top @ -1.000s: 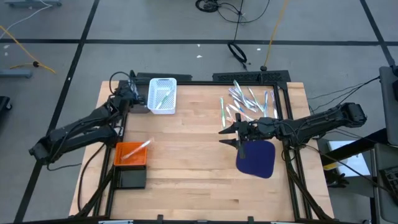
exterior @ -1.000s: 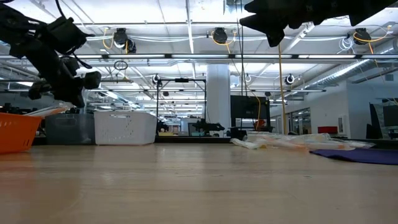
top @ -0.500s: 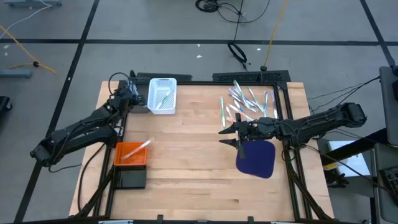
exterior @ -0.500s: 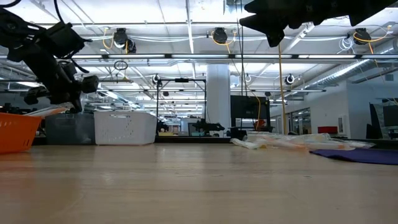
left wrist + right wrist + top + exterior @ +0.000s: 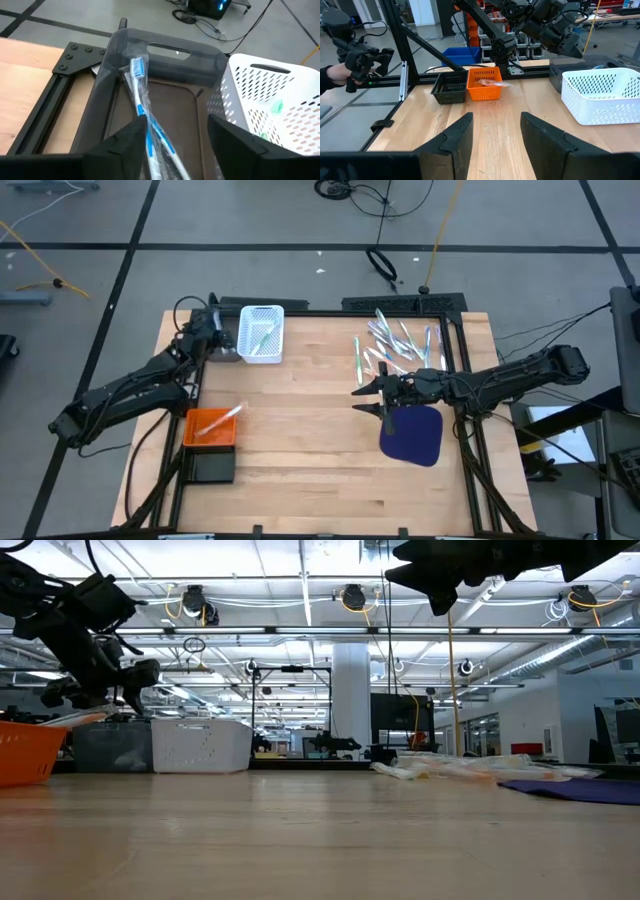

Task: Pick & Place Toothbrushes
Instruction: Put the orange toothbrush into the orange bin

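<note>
Left wrist view: the left gripper (image 5: 172, 145), shut a second ago, now stands with its jaws spread, and a blue-bristled toothbrush (image 5: 141, 102) in crinkled clear wrap lies loose in the smooth grey bin (image 5: 165, 52), beside the perforated white basket (image 5: 270, 95). Farther across the wooden table (image 5: 300, 430), the right gripper (image 5: 365, 400) hangs open and empty, unmoved, near the scattered toothbrushes (image 5: 395, 345). No writing is readable.
</note>
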Robot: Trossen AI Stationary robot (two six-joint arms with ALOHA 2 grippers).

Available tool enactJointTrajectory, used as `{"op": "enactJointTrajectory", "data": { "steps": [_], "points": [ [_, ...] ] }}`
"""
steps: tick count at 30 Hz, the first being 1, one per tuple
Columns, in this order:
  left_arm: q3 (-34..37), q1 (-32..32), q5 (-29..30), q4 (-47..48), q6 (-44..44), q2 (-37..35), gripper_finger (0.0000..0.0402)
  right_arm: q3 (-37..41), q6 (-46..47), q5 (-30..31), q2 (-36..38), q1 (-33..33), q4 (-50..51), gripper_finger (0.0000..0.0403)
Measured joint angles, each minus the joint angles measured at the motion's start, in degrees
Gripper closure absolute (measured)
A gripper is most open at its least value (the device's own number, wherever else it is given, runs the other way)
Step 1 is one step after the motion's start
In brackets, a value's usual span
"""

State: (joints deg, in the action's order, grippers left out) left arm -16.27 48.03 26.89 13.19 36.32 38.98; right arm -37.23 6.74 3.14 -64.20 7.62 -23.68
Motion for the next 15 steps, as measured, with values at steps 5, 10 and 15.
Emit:
{"op": "enactJointTrajectory", "data": {
  "steps": [5, 10, 15],
  "points": [
    [0.0, 0.0, -2.78, -2.29, -2.81, -0.1, 0.0154, 0.0, 0.0, 0.0, 0.0, 0.0, 1.14, 0.0248],
    [0.0, -0.11, -18.11, -12.74, -8.29, -1.15, 0.0149, 0.0, 0.02, 0.0, 0.0, 0.0, 2.6, 0.0248],
    [0.0, -3.14, -38.98, -25.11, -5.59, -1.74, 0.0149, 0.0, 1.68, 0.02, 0.0, -0.04, 3.82, 0.0248]
  ]
}}
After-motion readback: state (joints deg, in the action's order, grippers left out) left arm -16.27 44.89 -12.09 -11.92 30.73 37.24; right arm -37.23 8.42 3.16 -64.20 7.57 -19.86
